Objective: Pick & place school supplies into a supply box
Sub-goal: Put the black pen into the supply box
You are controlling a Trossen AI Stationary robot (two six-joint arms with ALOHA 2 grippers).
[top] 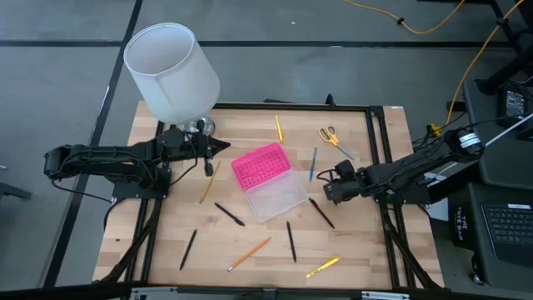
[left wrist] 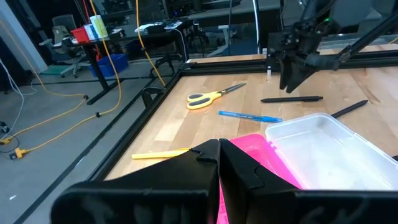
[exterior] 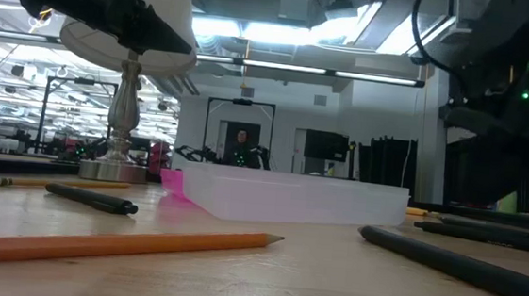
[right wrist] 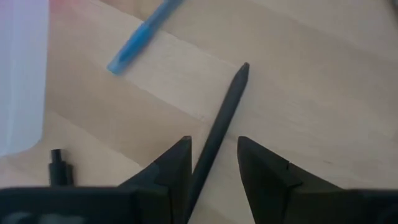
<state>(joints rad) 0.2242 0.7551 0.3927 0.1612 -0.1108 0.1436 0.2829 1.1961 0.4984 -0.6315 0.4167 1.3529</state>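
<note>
Nearest the low camera: we note a wooden pencil [exterior: 115, 242] lying across the foreground, with a black pen [exterior: 468, 266] to its right.
Table [top: 166, 242]: pale wood in a black frame; most supplies lie loose on it.
Lamp [top: 172, 71]: white shade, metal base at the table's far left corner.
Supply box [top: 268, 182]: near the table's middle, lid thrown open; pink ribbed lid [top: 260, 165] toward the lamp, clear base [top: 276, 197] beside it. We think the base holds nothing, though the translucent plastic makes that hard to judge.
Right gripper [right wrist: 212, 163]: low over the table just right of the box, fingers spread, straddling a black pen [right wrist: 219, 127]; we see gaps either side, so nothing grasped.
Left gripper [top: 218, 147]: raised beside the lamp base, fingers pressed together, holding nothing.
Scissors [top: 333, 138]: yellow handles, toward the far right, well apart from the box.
Blue pen [top: 313, 163]: between the scissors and the box.
Yellow pencil [top: 279, 127]: near the far edge.
Near edge: orange pencil [top: 249, 253], yellow pen [top: 322, 267], further black pens [top: 188, 249].
</note>
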